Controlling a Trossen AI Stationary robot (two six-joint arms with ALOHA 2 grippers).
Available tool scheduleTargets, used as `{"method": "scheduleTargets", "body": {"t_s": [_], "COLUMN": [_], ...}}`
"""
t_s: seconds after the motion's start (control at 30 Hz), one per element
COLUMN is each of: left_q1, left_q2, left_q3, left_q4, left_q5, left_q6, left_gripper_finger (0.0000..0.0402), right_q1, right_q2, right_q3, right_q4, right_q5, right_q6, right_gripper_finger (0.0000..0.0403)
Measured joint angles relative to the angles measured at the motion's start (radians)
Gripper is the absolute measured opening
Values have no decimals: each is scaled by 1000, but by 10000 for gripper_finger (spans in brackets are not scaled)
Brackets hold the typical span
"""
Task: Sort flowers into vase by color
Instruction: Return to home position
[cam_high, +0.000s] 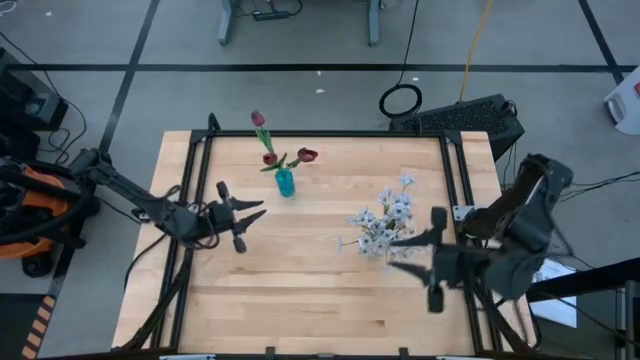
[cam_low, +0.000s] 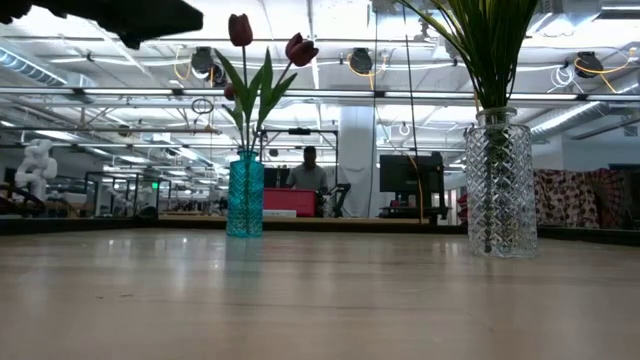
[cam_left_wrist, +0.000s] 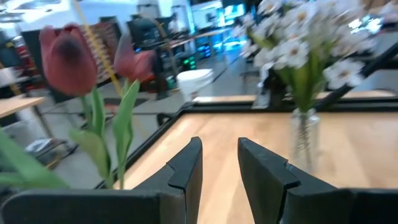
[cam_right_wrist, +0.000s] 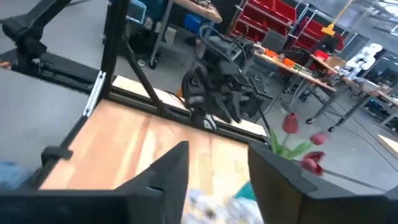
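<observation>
High view: the left tool (cam_high: 250, 222) hangs over the left half of the pale wooden desk (cam_high: 300, 295). Its two dark fingers are parted and hold nothing, and its own wrist view shows that gap as fairly narrow. The right tool (cam_high: 400, 254) hangs over the right half, with a wider gap between its fingers and nothing in it either. That makes two tools, the left one clear of the flowers and the right one close to the white ones.

Just beyond the left tool, towards the far edge, stands one small teal-blue glass vase (cam_high: 285, 183). It holds three dark red tulips (cam_high: 307, 155) on green stems. Just beside the right tool stands one clear cut-glass vase (cam_low: 500, 185), which carries a single bunch of small white blossoms (cam_high: 392, 212). I cannot count how many stems are in that bunch.

In the low view the white heads are cut off by the top edge, so only green stalks show above the glass. One tulip sits half behind leaves. A dark piece of arm fills the upper left corner, and it belongs to the left tool. In the right wrist view the white spray is only a blur between the fingers.

One person (cam_low: 308, 175) is at a bench far behind the desk.
</observation>
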Motion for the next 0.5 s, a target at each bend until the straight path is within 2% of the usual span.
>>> {"method": "scheduleTargets", "body": {"t_s": [0.27, 0.5], "left_q1": [1, 24], "left_q2": [-62, -66], "left_q3": [0, 0], "left_q4": [24, 56], "left_q5": [100, 181], "left_q6": [57, 127], "left_gripper_finger": [100, 27], "right_q1": [0, 0], "right_q2": [-133, -236], "right_q3": [-5, -185], "right_q4": [-150, -97], "right_q5": [0, -1], "right_q6": [34, 59], "right_gripper_finger": [76, 6]}}
